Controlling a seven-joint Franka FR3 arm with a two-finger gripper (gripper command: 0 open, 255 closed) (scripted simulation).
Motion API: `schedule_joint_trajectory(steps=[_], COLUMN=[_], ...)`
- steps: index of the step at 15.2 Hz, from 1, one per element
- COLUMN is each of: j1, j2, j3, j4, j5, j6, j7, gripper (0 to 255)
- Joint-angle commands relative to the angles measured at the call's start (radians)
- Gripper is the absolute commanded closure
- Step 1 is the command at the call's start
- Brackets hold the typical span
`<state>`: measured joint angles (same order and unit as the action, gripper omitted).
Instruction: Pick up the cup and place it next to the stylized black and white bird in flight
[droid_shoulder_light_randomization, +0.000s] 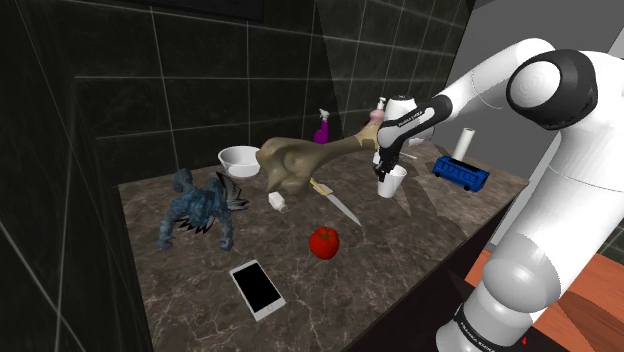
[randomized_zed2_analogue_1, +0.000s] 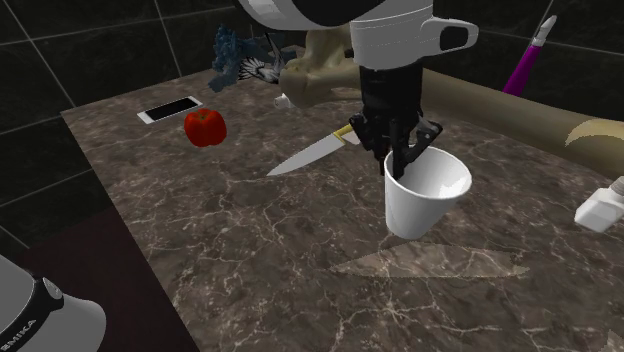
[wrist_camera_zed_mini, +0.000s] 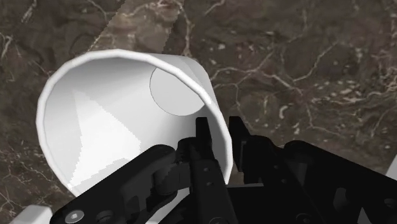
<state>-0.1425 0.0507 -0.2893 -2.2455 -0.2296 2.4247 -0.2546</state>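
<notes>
A dark stone counter (droid_shoulder_light_randomization: 400, 240) with pale veins stood against a wall of dark tiles (droid_shoulder_light_randomization: 120, 80). A red apple (droid_shoulder_light_randomization: 323, 242) sat near the front. A phone (droid_shoulder_light_randomization: 257, 289) with a black screen lay flat near it, closer to the edge. A knife (droid_shoulder_light_randomization: 337, 203) lay flat behind the apple. A shaggy blue beast (droid_shoulder_light_randomization: 195, 210) stood at the shoulder view's left, with a white bowl (droid_shoulder_light_randomization: 238, 159) behind it. A big tan bone (droid_shoulder_light_randomization: 300, 162) lay across the back, a small white thing (droid_shoulder_light_randomization: 278, 202) (too little to name) just beside it. A purple spray bottle (droid_shoulder_light_randomization: 322, 128) stood behind the bone. At the shoulder view's right sat a blue toy bus (droid_shoulder_light_randomization: 461, 172), with a white roll (droid_shoulder_light_randomization: 463, 143) upright behind it.
</notes>
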Motion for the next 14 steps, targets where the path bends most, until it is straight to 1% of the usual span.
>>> schedule_joint_trajectory(steps=[1, 7, 14], j1=[0.000, 0.000, 0.004], j2=[0.000, 0.000, -0.054], j3=[0.000, 0.000, 0.003], j4=[0.000, 0.000, 0.040], j5=[0.000, 0.000, -0.001], j6=[0.000, 0.000, -0.092], j7=[0.000, 0.000, -0.010], gripper=[255, 255, 255])
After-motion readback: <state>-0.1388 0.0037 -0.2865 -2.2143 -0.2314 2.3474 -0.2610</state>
